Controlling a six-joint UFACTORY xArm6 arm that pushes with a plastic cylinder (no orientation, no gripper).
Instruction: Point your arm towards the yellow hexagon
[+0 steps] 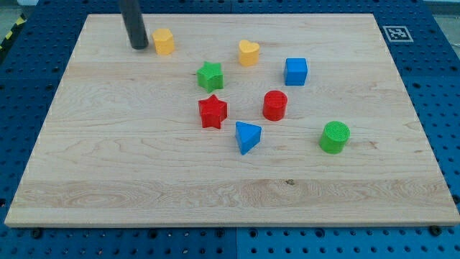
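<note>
The yellow hexagon (164,42) stands near the view's top left of the wooden board (108,158). My tip (139,47) rests on the board just to the left of the yellow hexagon, a small gap apart from it. The dark rod rises from the tip out of the view's top.
A yellow heart (249,52), a blue cube (295,71), a green star (210,75), a red star (212,111), a red cylinder (274,105), a blue triangle (247,136) and a green cylinder (334,137) lie around the middle. A marker tag (395,33) sits at the top right corner.
</note>
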